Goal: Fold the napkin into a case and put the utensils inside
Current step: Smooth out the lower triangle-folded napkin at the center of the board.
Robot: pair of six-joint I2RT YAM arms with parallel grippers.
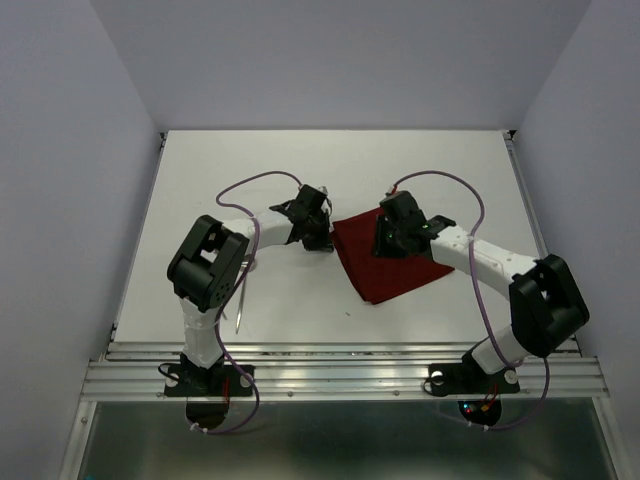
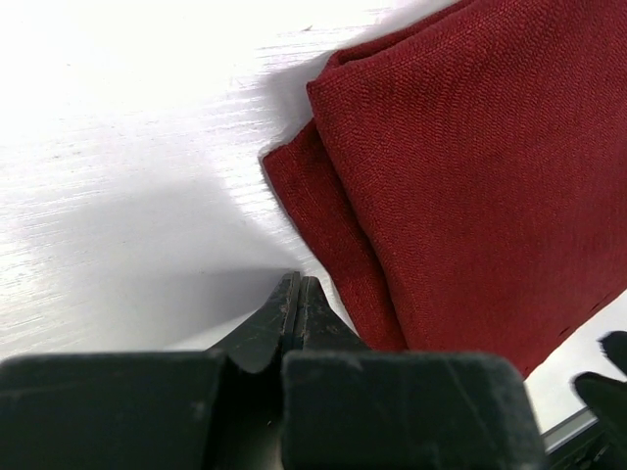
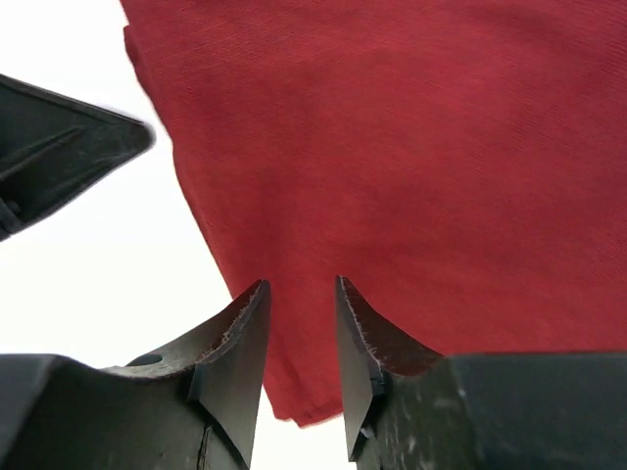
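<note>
The dark red napkin [image 1: 395,275] lies folded in layers on the white table, right of centre. It also shows in the left wrist view [image 2: 470,176] and the right wrist view [image 3: 411,147]. My left gripper [image 1: 324,242] is shut and empty, its tips [image 2: 297,281] low on the table just beside the napkin's left edge. My right gripper [image 1: 382,244] is open over the napkin's upper part, its jaws [image 3: 301,286] a little apart with cloth below them, holding nothing. One slim silver utensil [image 1: 240,305] lies beside the left arm; the other is hidden.
The table's [image 1: 300,170] front edge meets a metal rail [image 1: 340,375] where both arm bases stand. Grey walls enclose the left, back and right. The left gripper's fingers [image 3: 59,137] show in the right wrist view, close to the napkin's edge.
</note>
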